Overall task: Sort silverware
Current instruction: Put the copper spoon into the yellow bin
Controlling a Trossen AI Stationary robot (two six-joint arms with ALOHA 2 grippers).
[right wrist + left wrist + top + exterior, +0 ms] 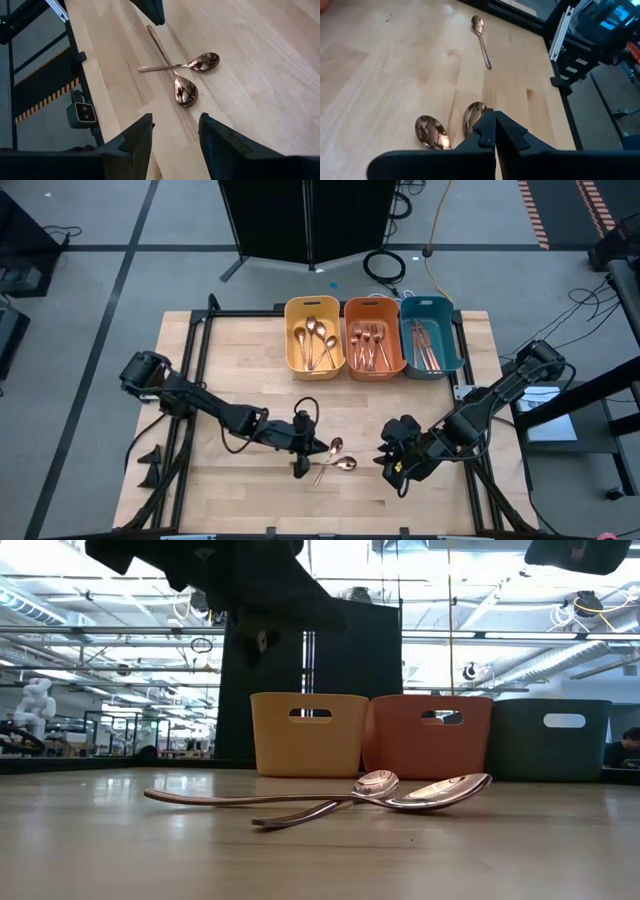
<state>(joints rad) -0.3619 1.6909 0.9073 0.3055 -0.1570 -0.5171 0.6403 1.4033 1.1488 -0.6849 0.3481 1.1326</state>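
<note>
Three plastic bins were set in a row at the twelve o'clock edge of the wooden table (240, 350). Spoons lay in the yellow bin (292, 315), forks in the orange bin (350, 310), and what appeared to be knives in the teal bin (455, 330), though those pieces were too small to tell for certain.

Two loose spoons (338, 458) were seen crossed on the bare wood toward six o'clock, handles overlapping and one bowl pointing toward three o'clock and the other toward one o'clock. In the low view the two spoons lay flat, one bowl just beside the other. A third spoon (481, 37) was seen in the left wrist view, lying apart from the pair, near the table's edge.

The left gripper (300, 468) was held just beside the crossed spoons, at their nine o'clock, with its fingers (492, 132) pressed together and nothing between them. The right gripper (392, 470) was stationed at the spoons' three o'clock, near but apart from them, its fingers (135, 137) partly open and empty, pointed toward the pair.
</note>
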